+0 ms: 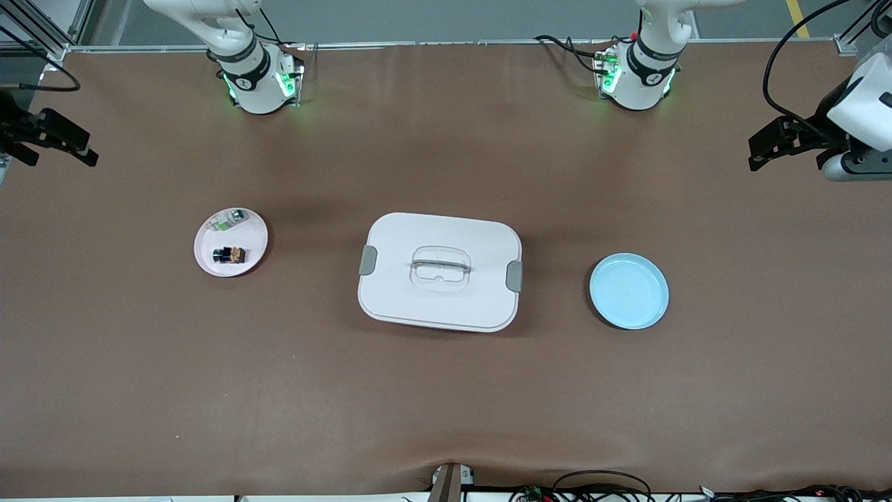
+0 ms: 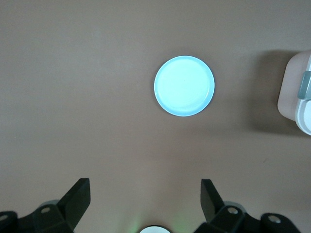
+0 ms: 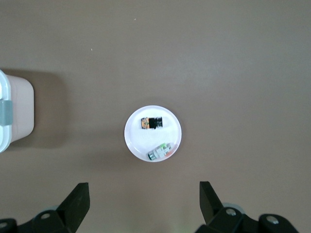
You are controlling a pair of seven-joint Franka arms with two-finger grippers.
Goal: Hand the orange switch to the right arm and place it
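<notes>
Both grippers hang with fingers spread wide, holding nothing: the left gripper (image 2: 146, 204) above the blue plate (image 1: 629, 291), the right gripper (image 3: 145, 204) above the white plate (image 1: 209, 261), where the switch (image 1: 229, 255) lies beside a green-and-white part (image 1: 228, 220).

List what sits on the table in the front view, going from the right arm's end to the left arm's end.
white plate holding the orange switch and a green-and-white part → white lidded box → blue plate.
</notes>
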